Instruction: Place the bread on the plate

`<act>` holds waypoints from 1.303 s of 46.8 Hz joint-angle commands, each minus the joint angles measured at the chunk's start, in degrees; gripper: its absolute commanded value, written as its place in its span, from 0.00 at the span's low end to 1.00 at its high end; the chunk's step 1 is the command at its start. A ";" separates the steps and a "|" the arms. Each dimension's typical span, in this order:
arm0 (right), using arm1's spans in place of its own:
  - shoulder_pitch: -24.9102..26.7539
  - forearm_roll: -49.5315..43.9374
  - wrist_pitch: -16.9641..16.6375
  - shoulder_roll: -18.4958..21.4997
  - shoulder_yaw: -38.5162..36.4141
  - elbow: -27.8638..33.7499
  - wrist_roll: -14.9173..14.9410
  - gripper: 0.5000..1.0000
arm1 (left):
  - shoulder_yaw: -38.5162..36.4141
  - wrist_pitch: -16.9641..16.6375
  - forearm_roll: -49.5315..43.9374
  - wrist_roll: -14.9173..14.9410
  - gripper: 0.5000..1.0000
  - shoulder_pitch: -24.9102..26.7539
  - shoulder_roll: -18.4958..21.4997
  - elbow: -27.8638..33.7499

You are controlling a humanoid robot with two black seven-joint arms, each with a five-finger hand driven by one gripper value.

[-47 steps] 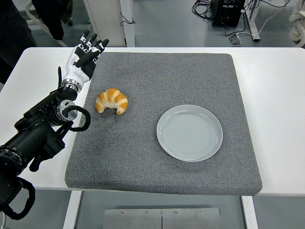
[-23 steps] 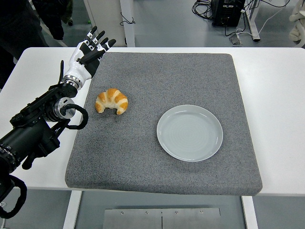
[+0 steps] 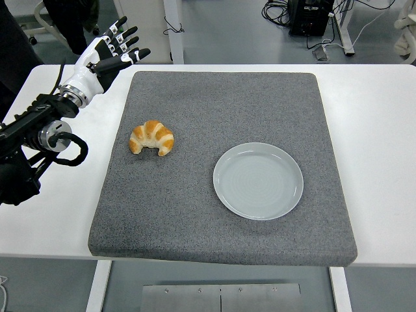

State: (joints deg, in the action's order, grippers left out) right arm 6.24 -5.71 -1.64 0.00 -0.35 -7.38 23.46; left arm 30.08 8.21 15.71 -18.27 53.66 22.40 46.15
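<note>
A golden croissant (image 3: 152, 137) lies on the left part of the grey mat (image 3: 195, 208). An empty pale grey plate (image 3: 258, 181) rests on the mat to its right, well apart from the bread. My left hand (image 3: 112, 51) hovers over the table's far left corner, above and left of the croissant, with its fingers spread and nothing in them. The black left arm (image 3: 39, 130) comes in from the left edge. The right arm does not show.
The white table (image 3: 370, 130) extends around the mat on both sides. A dark-clothed person (image 3: 16, 39) stands at the top left. Cables and equipment lie on the floor beyond the far edge.
My left hand has pulled back up and to the left, away from the croissant, its fingers staying spread. The croissant and plate have not moved.
</note>
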 commanded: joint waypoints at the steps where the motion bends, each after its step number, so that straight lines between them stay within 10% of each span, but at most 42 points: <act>1: 0.00 0.00 -0.03 0.00 0.00 0.00 0.00 1.00 | -2.65 -0.04 3.53 0.07 0.94 0.66 2.64 2.62; 28: 0.00 0.00 -0.03 0.00 0.00 0.00 0.00 1.00 | -6.09 -0.04 30.25 4.73 0.94 0.84 14.78 17.13; 61: 0.00 0.00 -0.03 0.00 0.00 0.00 0.00 1.00 | -12.50 -4.08 46.96 4.91 0.94 1.19 15.31 17.22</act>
State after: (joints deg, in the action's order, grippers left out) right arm 6.24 -5.71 -1.61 0.00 -0.35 -7.38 23.47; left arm 18.09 4.16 62.28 -13.35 54.71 37.80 63.40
